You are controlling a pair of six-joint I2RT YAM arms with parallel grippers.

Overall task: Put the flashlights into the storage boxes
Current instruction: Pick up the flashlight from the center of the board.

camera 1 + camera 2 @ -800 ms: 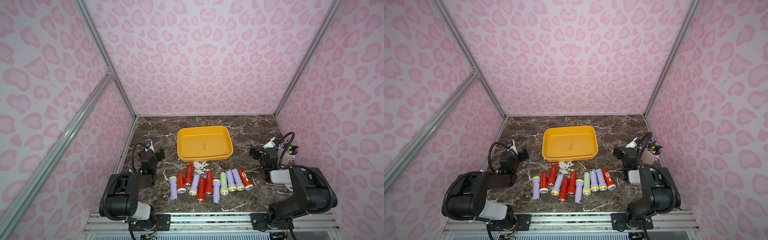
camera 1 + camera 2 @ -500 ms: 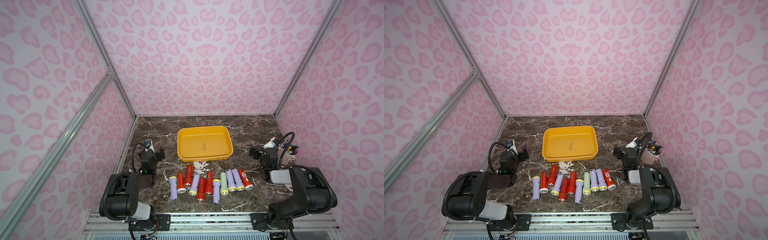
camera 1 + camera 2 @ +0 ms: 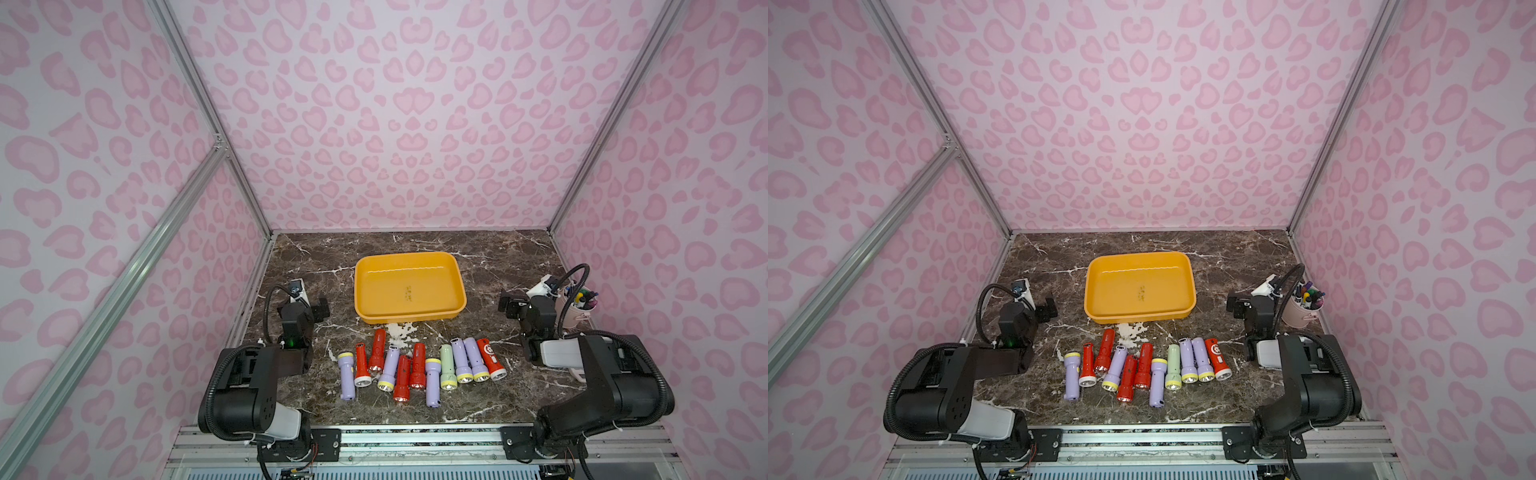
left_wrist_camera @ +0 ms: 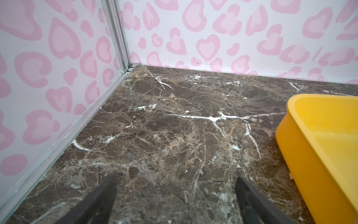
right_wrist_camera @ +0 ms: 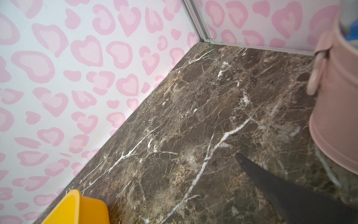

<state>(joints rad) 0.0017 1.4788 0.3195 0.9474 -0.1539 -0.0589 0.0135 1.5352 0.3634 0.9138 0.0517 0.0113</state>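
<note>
The tabletop [image 3: 498, 257] is finished in glossy brown marble veined with white; the tray [image 3: 409, 319] and the flashlights [image 3: 418, 365] are made of smooth, shiny plastic.

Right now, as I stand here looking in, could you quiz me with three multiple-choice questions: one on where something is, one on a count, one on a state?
1. Where do the flashlights lie relative to the yellow tray?
A inside it
B on the table, in front of it
C behind it

2. How many flashlights are pale green?
A one
B three
C five

3. The tray is:
A holding no flashlights
B half full
C heaped full

Answers:
B, the row lies on the marble outside its near rim.
A, a single green one sits among lilac and red.
A, no flashlight lies inside.
</note>
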